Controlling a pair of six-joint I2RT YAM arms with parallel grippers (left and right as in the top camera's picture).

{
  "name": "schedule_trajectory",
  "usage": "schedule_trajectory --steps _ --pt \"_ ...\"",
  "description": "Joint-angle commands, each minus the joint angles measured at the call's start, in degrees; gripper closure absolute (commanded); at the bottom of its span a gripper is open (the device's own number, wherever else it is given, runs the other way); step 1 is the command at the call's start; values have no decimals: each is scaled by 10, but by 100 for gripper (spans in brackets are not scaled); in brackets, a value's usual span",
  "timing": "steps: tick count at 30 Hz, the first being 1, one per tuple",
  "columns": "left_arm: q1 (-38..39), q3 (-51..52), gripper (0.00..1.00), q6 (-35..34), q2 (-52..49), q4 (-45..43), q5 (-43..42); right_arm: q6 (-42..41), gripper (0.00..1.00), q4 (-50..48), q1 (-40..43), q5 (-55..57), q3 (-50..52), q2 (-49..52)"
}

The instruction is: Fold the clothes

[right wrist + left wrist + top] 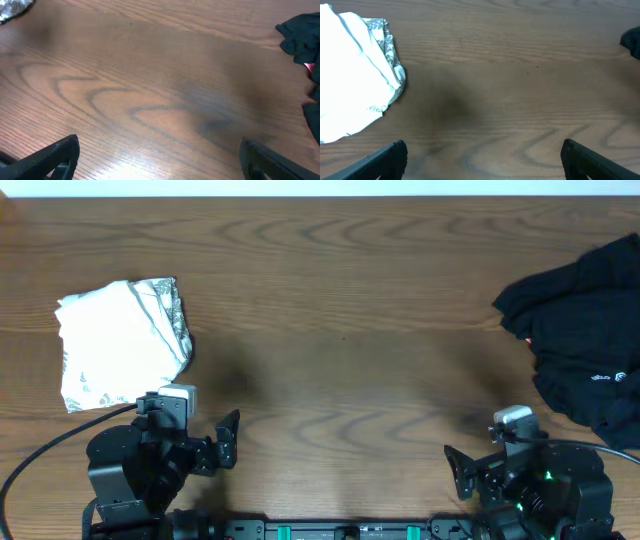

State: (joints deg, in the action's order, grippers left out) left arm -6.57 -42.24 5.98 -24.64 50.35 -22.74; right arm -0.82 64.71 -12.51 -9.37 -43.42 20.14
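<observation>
Both arms are sitting parked at the near edge of the table (340,310), the left at about seven o'clock in the overhead view and the right at about five. The left gripper (482,152) is standing wide, its dark fingers at the two lower corners of its wrist view with bare wood between them. The right gripper (160,149) is standing just as wide and is also holding nothing. The white T-shirt is lying folded at the left of the table. No fold is in progress, and I judge the task to be between garments. The folded fern-print T-shirt is lying at about ten o'clock. It is white, with a grey leaf pattern along its right edge, soft and roughly square, with rounded, slightly puffed layers. A black garment (585,345) is lying crumpled at three o'clock, matte and limp, bearing a small white logo, with a bit of pink peeking out at its left edge. The table is brown wood-grain, smooth and faintly glossy. The next move calls for only drawing the right arm back.
</observation>
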Motion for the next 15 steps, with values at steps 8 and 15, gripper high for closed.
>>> schedule_trajectory --steps 8,15 --pt "1 2 2 -5 0 0 -6 5 1 -2 36 10 13 -111" --pt "1 2 2 -5 0 0 -6 12 1 -57 76 10 66 -195"
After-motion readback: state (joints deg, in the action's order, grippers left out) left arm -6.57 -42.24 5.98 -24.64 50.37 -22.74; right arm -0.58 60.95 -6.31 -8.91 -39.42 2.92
